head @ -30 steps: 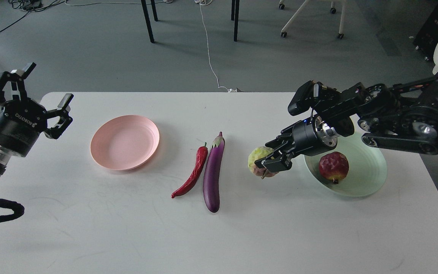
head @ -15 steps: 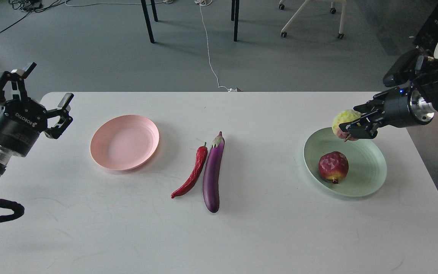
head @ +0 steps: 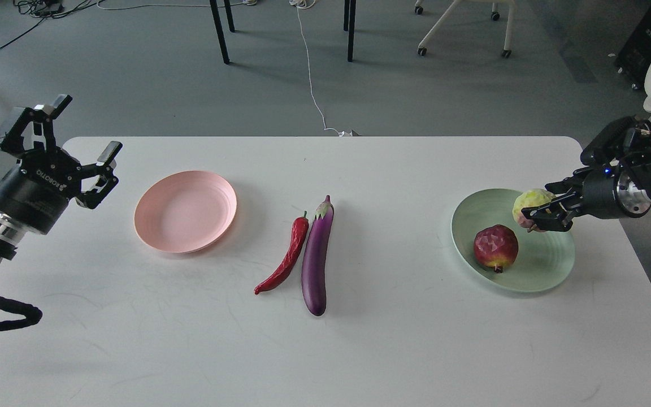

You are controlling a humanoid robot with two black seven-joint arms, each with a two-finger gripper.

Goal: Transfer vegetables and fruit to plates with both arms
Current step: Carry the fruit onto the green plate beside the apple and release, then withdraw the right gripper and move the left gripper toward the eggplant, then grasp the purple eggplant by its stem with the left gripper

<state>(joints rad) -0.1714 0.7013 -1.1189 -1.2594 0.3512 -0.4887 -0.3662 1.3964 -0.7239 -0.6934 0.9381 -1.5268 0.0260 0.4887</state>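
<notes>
1. The right tool (head: pixel 548 217), black with a round metal wrist, is closed around the lumpy yellow-green fruit with a pinkish underside (head: pixel 530 204), at the far right part of the pale mint green round plate with ringed rim (head: pixel 472 212). I cannot tell if the fruit touches the plate.
2. The dark red faceted ball-shaped fruit (head: pixel 495 247) lies in the middle of this green plate, just near of the held fruit.
3. The left tool (head: pixel 79 150), black with white lettering on its cylinder body, stands with its two fingers spread wide and holds nothing, over the far left corner of the white matte surface (head: pixel 190 339).
4. The pale pink round shallow plate (head: pixel 185 211) is on the left side, smooth and bare.
5. In the middle lie the glossy curved red chili pepper with green stem (head: pixel 286 261) and, just right of it, the thicker shiny purple eggplant with pale calyx (head: pixel 316 254), side by side.
</notes>
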